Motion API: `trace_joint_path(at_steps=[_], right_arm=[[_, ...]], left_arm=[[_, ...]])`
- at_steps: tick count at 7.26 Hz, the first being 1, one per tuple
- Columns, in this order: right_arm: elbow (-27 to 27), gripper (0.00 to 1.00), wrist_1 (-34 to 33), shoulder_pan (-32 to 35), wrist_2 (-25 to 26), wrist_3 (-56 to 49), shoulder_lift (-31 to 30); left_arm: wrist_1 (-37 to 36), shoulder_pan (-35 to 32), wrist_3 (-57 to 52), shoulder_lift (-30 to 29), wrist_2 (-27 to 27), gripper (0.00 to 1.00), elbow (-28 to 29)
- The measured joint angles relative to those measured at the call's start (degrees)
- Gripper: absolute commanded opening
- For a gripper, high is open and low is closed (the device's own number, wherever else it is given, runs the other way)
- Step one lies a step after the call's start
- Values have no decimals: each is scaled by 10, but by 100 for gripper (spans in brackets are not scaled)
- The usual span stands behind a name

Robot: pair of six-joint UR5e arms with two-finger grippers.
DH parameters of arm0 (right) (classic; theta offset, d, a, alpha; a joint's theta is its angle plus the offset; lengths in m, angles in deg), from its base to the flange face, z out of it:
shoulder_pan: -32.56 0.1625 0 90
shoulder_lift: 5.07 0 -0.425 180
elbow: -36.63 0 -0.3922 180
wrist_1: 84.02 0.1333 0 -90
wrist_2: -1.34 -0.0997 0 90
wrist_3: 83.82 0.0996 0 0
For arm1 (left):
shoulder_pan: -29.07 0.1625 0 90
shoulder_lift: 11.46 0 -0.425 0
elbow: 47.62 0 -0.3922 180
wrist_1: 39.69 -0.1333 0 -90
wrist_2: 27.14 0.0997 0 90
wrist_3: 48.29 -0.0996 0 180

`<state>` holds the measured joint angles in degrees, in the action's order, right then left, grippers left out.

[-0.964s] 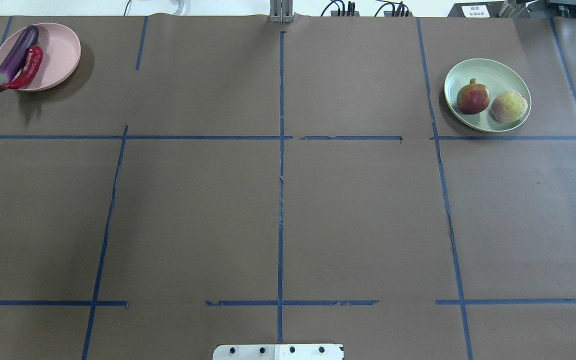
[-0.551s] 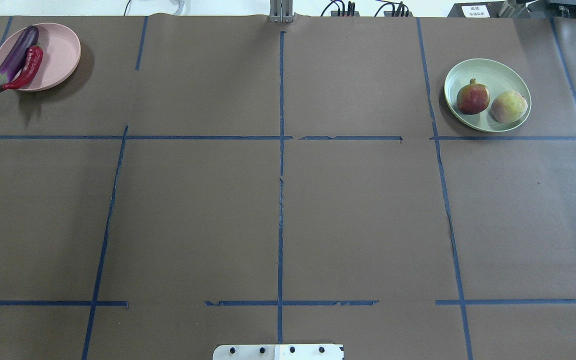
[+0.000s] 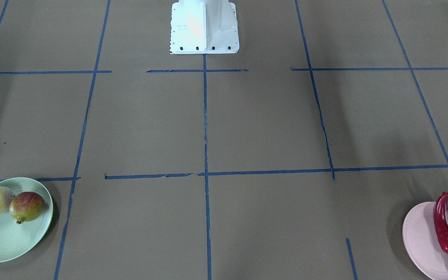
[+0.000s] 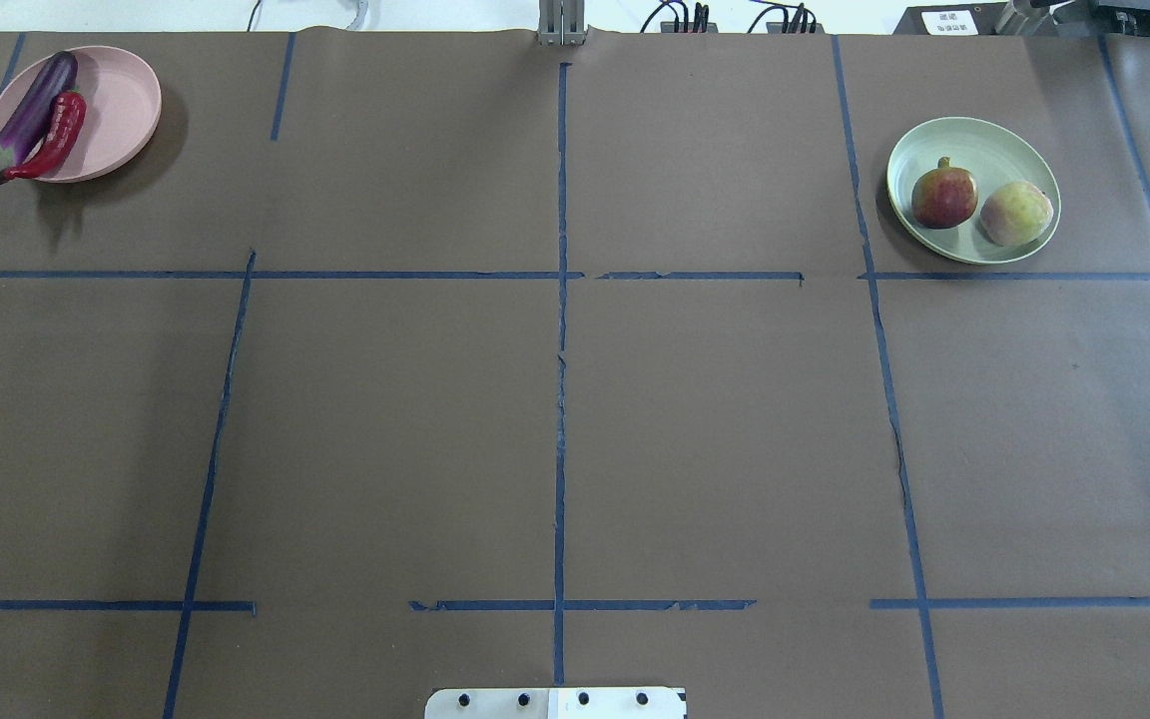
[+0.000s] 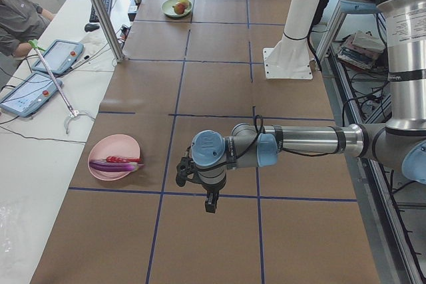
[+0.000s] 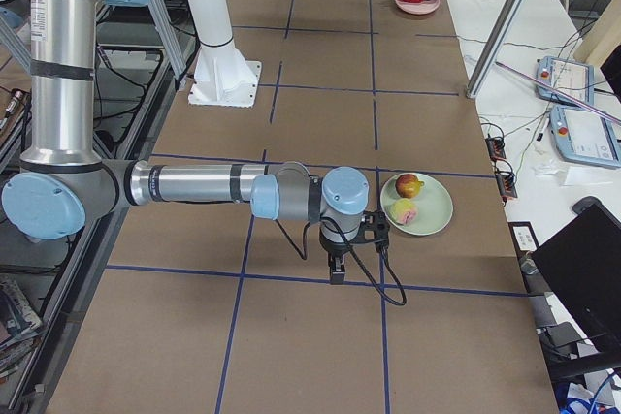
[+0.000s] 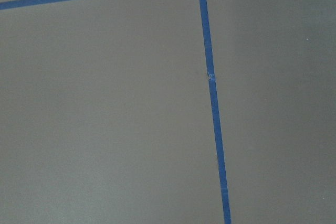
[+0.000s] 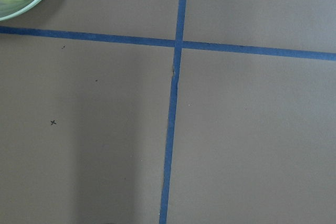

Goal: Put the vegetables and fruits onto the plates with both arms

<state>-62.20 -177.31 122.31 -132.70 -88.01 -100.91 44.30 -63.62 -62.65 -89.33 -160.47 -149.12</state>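
Pomegranate (image 6: 408,184) rests on plate (image 6: 436,207) near right pincer (image 6: 336,276); pincer's state cannot be told.

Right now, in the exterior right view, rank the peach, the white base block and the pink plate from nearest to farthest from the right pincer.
Measured from the right pincer:
1. Peach, on the green plate just beside the pincer, away from the robot.
2. White base block, mid-table at the robot's edge.
3. Pink plate, at the table's far end.

arms (image 5: 306,141) grey metal | joint caps (image 5: 208,144) light-blue | cables (image 6: 383,269) black | base (image 3: 204,27) white
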Motion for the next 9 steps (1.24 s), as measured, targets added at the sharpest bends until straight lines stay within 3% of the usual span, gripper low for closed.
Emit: trace_joint_path(at_steps=[3, 9], right_arm=[[-3, 100, -1, 0, -2, 3, -4], [-4, 100, 1, -1, -1, 2, -14]], left_arm=[[3, 1, 0, 1, 43, 100, 4], [4, 2, -2, 1, 45, 100, -7]])
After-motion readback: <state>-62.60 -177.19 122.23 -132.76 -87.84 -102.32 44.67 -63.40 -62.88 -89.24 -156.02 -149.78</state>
